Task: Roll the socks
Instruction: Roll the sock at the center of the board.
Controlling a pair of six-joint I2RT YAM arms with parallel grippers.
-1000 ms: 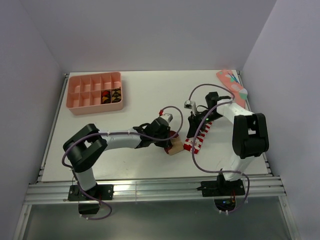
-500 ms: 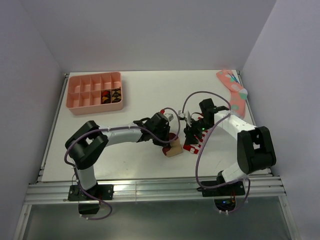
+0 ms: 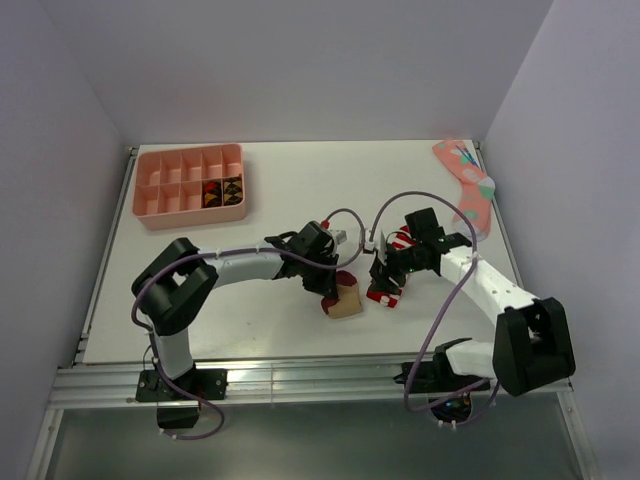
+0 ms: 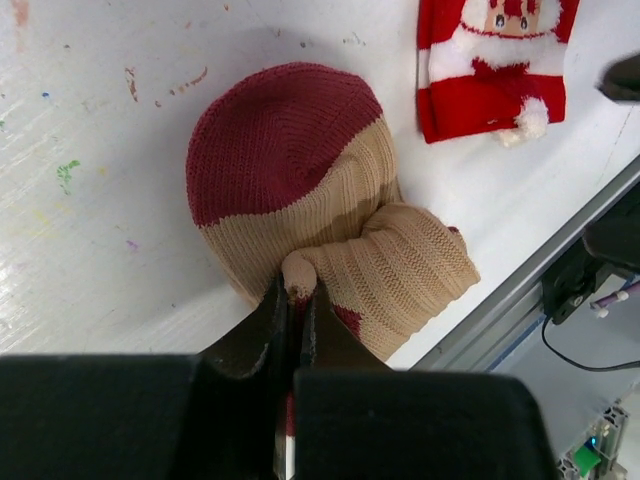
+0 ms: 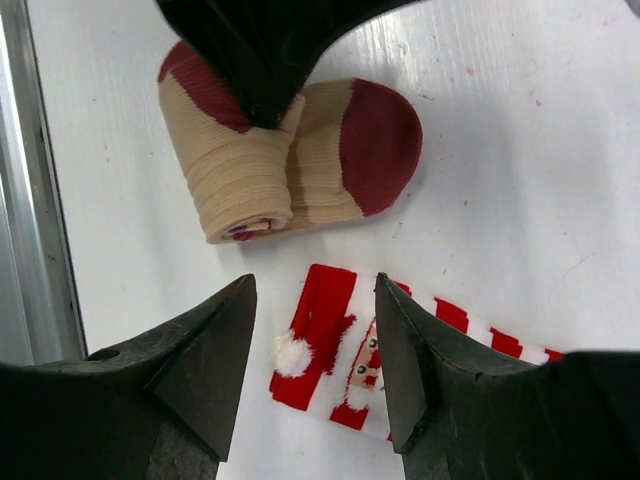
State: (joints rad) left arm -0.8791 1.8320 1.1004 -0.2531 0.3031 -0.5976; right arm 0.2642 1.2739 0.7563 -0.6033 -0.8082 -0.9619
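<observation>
The tan sock [image 4: 330, 200] with a dark red toe lies partly rolled near the table's front; it also shows in the top view [image 3: 346, 296] and the right wrist view [image 5: 280, 160]. My left gripper [image 4: 294, 290] is shut on a fold of this tan sock. The red-and-white striped sock [image 5: 345, 350], with a Santa face and white pom-pom, lies flat just right of it, also in the top view [image 3: 388, 285] and the left wrist view [image 4: 492, 70]. My right gripper [image 5: 312, 300] is open, hovering over the striped sock's cuff end.
A pink compartment tray [image 3: 190, 183] stands at the back left. A pink patterned sock [image 3: 466, 180] lies at the back right by the wall. The table's front edge [image 3: 300, 358] and metal rail lie just beyond the tan sock.
My right arm has swung toward the table's front, with its gripper now over the striped sock's cuff. My left gripper has shifted slightly, still holding the tan sock, which has rolled up a little more.
</observation>
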